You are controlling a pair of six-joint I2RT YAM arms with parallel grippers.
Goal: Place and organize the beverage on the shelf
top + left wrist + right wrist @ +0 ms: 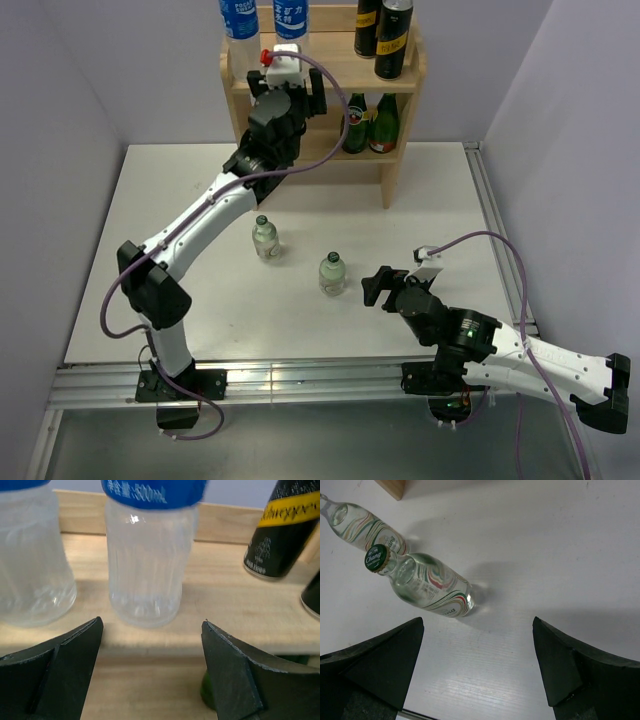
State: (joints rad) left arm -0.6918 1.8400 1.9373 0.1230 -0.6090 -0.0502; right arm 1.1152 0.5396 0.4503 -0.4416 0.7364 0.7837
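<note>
The wooden shelf [402, 95] stands at the back of the table. Two blue-labelled water bottles [240, 22] [291, 20] and two dark cans with yellow bands [367, 25] [393, 40] stand on its top board. My left gripper [288, 62] is open at the board's front edge. In the left wrist view the nearer water bottle [145, 565] stands just beyond the left gripper [152, 625], untouched. Two short green-capped bottles [265, 238] [332, 273] stand on the table. My right gripper [382, 285] is open and empty, right of the nearer one [427, 585].
Two dark green glass bottles [355, 125] [385, 122] stand on the shelf's lower tier. In the right wrist view the farther short bottle [365, 527] stands behind the nearer one, near a shelf leg [395, 486]. A metal rail [495, 230] runs along the table's right edge.
</note>
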